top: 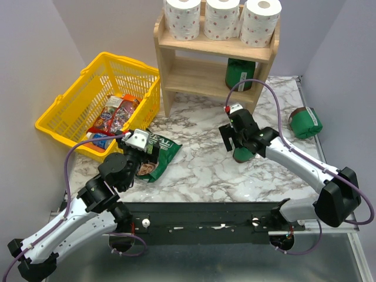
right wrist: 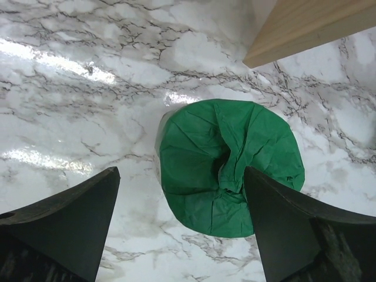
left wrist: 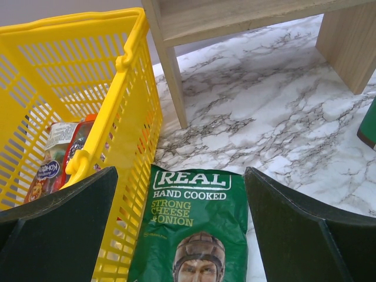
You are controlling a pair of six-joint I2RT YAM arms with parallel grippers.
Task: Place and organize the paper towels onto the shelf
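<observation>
Three white paper towels [top: 183,19] [top: 222,17] [top: 259,22] with pink dotted print stand upright in a row on the top tier of the wooden shelf [top: 194,73]. My right gripper [top: 234,136] [right wrist: 181,173] hangs open over the marble table in front of the shelf. A dark green wrapped package [right wrist: 226,164] stands below it, nearer the right finger, with nothing gripped. A corner of the shelf [right wrist: 305,26] shows beyond it. My left gripper [top: 144,154] [left wrist: 180,171] is open over a green crisp bag [left wrist: 194,223].
A yellow basket [top: 70,111] [left wrist: 126,59] with snack packets sits left of the shelf, close to my left finger. A second green package [top: 239,73] stands on the lower tier, and a third [top: 305,122] lies at the table's right edge.
</observation>
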